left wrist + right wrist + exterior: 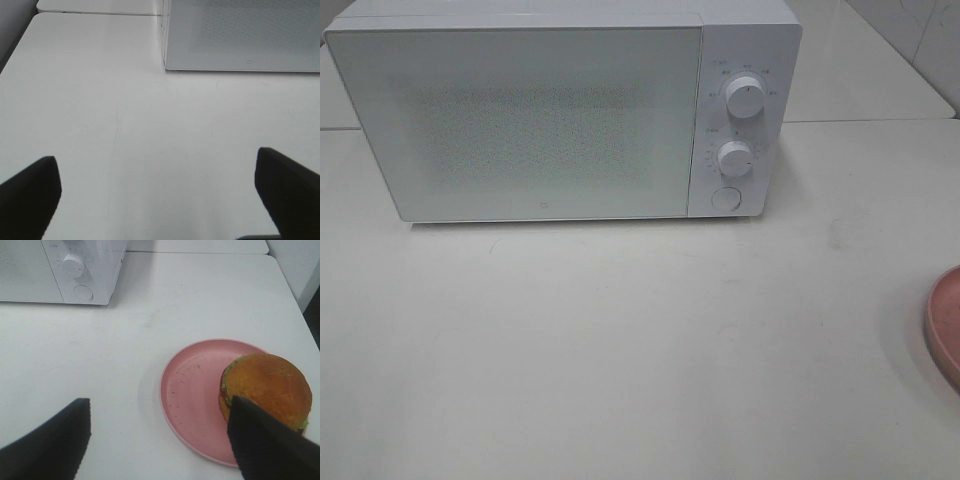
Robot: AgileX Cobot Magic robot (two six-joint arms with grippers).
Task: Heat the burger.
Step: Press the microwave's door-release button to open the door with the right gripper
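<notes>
The burger (267,382), with a golden-brown bun and a green lettuce edge, sits on a round pink plate (192,390) in the right wrist view. My right gripper (157,437) hovers open over the plate's near side, one finger partly covering the burger's edge, nothing held. In the high view only a sliver of the pink plate (945,320) shows at the right edge; the burger is out of frame there. My left gripper (157,192) is open above bare table in front of the microwave's (560,110) left corner. Neither gripper shows in the high view.
The white microwave stands at the back of the white table (620,340) with its door shut. Two dials (744,98) and a round button (725,198) are on its right panel. A table seam (870,121) runs behind on the right.
</notes>
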